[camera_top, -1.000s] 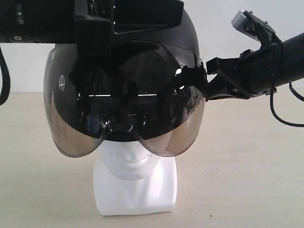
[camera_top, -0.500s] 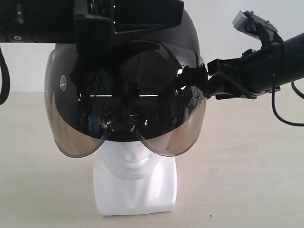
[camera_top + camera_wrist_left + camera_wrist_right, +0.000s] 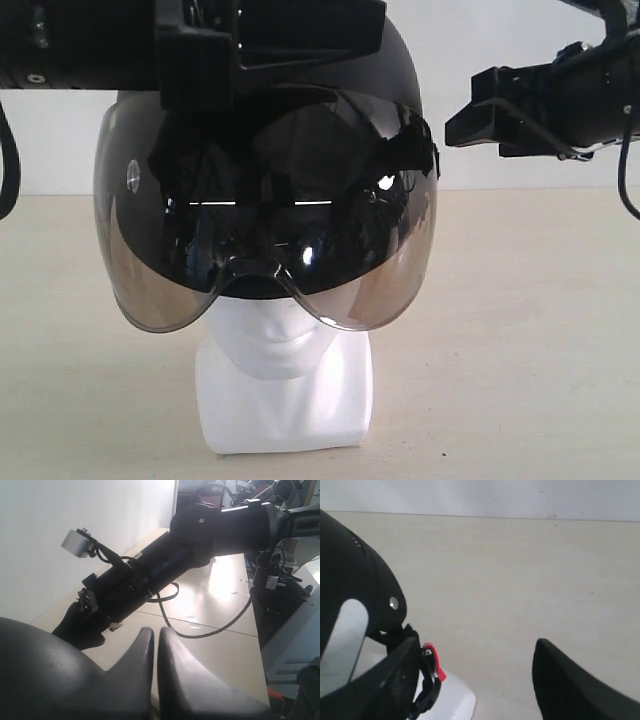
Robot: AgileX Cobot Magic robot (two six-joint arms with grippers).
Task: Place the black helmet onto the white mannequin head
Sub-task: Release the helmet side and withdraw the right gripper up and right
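Two tools: left tool (image 3: pixel 156 647) pinched shut by the helmet (image 3: pixel 400 80) top; right tool (image 3: pixel 477 650) gaping, clear of it.
Helmet: matte black dome, smoky bubble visor (image 3: pixel 270 240), seated on head (image 3: pixel 280 345).
Head: glossy white, squarish base on bench (image 3: pixel 520 350).

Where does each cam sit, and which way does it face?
Exterior: in front of the head, facing helmet; left arm and right arm up top.
Left wrist: over the helmet, looking across at the right arm; own fingers nearly shut.
Right wrist: beside the helmet, looking down at table; right gripper open.
Shared: helmet in exterior and right wrist.
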